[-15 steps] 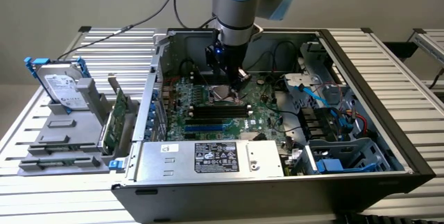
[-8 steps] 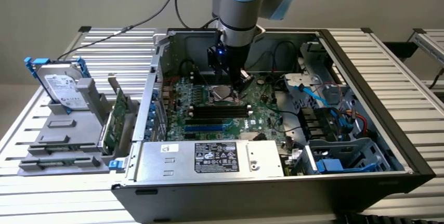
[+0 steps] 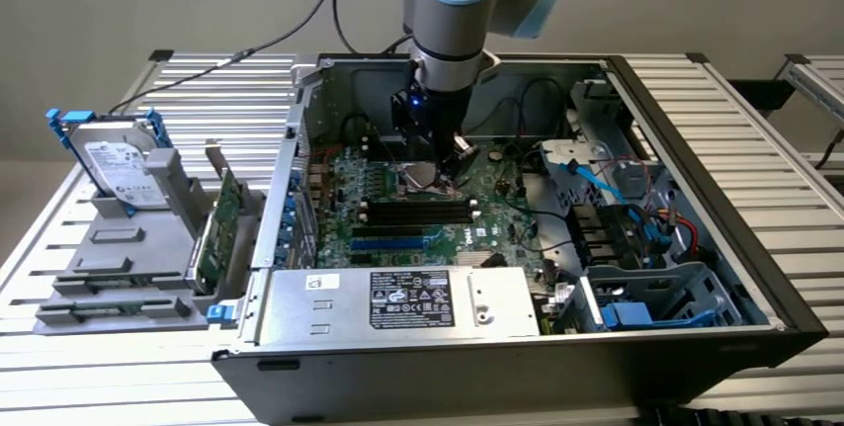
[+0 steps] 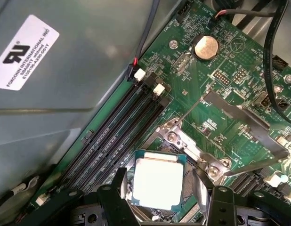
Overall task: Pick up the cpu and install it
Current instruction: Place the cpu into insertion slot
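The cpu (image 4: 157, 181), a small square chip with a silver-grey top, lies askew over the motherboard socket (image 4: 183, 141). My gripper (image 4: 159, 176) is open and straddles it. One black finger (image 4: 119, 188) stands close by one edge of the chip, and the other finger (image 4: 202, 188) stands a little off the opposite edge. In the exterior view the gripper (image 3: 433, 164) reaches down into the open computer case (image 3: 528, 367), just above the green motherboard (image 3: 395, 189).
The socket's metal load plate (image 4: 239, 117) is swung open beside the socket. Black memory slots (image 4: 122, 127) run next to it. A power supply (image 3: 395, 302) fills the case front. On the exterior view's left, a hard drive (image 3: 119, 159) and green card (image 3: 217, 228) stand in a grey fixture.
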Controlling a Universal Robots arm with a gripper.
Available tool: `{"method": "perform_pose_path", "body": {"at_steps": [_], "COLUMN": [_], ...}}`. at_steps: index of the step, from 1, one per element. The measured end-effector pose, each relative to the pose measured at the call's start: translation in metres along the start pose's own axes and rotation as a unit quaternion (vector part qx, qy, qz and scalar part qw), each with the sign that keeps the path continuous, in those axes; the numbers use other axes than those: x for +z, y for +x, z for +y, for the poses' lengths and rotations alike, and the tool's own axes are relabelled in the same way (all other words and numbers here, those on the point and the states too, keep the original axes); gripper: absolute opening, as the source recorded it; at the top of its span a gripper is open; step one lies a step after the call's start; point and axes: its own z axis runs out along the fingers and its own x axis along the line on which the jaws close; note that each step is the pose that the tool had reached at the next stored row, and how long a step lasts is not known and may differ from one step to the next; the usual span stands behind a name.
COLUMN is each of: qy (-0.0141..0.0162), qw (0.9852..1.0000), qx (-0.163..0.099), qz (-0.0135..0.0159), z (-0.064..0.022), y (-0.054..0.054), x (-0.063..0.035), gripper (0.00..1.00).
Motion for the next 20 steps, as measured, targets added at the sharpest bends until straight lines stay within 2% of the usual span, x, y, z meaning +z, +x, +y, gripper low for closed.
{"method": "perform_pose_path", "body": {"at_steps": [3, 8, 13, 20], "qy": [0.0018, 0.0081, 0.0113, 0.0198], "qw": [1.0000, 0.9999, 0.9998, 0.9994], "qx": [0.000, 0.001, 0.001, 0.001], "qz": [-0.0024, -0.0117, -0.0161, -0.0266], "z": [-0.0012, -0.0007, 0.0029, 0.0039], "y": [0.0006, 0.0011, 0.0055, 0.0054], "x": [0.0020, 0.0045, 0.0057, 0.0076], "gripper": [0.67, 0.67, 0.67, 0.67]}}
